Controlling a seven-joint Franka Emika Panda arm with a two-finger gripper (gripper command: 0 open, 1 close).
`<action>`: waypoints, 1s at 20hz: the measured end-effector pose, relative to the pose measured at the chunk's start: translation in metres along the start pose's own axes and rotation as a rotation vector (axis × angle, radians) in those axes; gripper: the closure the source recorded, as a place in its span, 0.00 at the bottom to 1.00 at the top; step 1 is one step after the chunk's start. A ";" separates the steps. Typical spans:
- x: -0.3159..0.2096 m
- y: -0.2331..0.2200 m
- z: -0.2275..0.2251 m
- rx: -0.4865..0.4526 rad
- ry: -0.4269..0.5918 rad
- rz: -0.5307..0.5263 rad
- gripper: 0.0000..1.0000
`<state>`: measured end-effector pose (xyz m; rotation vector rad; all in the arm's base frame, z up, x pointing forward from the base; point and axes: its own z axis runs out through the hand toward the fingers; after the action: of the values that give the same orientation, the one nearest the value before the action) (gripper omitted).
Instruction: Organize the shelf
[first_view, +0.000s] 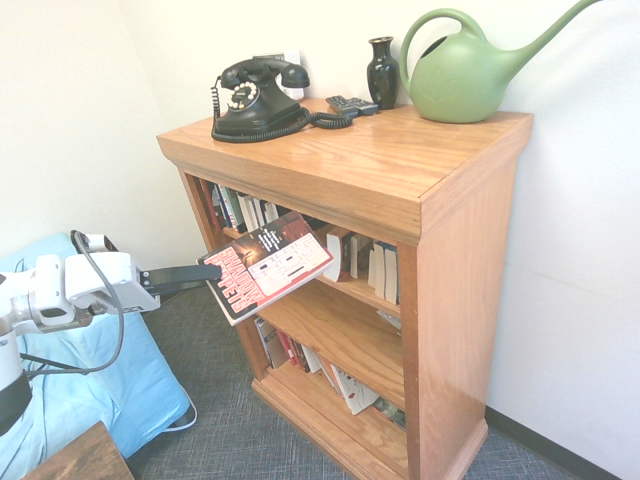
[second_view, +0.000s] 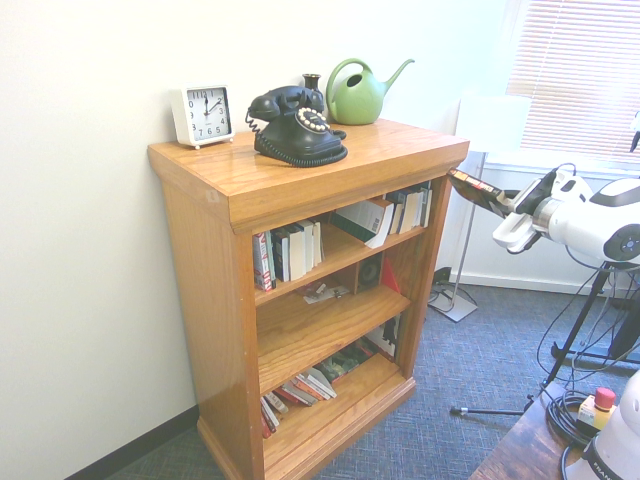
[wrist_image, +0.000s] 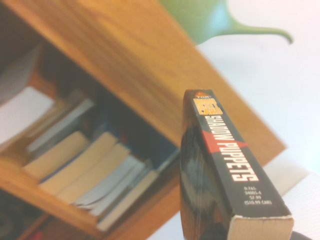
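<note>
The shelf (first_view: 400, 175) (second_view: 300, 180) is a waist-high orange-brown bookcase with three tiers, the top and bottom ones holding rows of books (first_view: 375, 268) (second_view: 290, 250). My gripper (first_view: 205, 272) (second_view: 490, 195) is shut on a paperback book (first_view: 268, 265) (second_view: 475, 188) with a black, red and white cover. It holds the book flat and tilted in the air, in front of the top tier's open face. The wrist view shows the book's black spine (wrist_image: 225, 165) reading "Shadow Puppets", with the top tier's books (wrist_image: 90, 170) behind it.
On the shelf top stand a black rotary telephone (first_view: 258, 100) (second_view: 295, 125), a dark vase (first_view: 382, 72), a green watering can (first_view: 470, 75) (second_view: 360, 92), a remote (first_view: 352, 104) and a white clock (second_view: 203, 114). Books lie loose on the bottom tier (second_view: 310, 385). Blue cloth (first_view: 90, 380) lies below the arm.
</note>
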<state>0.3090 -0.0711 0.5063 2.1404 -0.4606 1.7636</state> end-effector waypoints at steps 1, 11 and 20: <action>-0.006 -0.007 0.002 0.012 -0.019 -0.004 1.00; -0.038 -0.071 0.033 0.111 -0.171 -0.046 1.00; -0.029 -0.124 0.057 0.207 -0.264 0.020 1.00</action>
<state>0.4090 0.0151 0.4620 2.5373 -0.3788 1.6064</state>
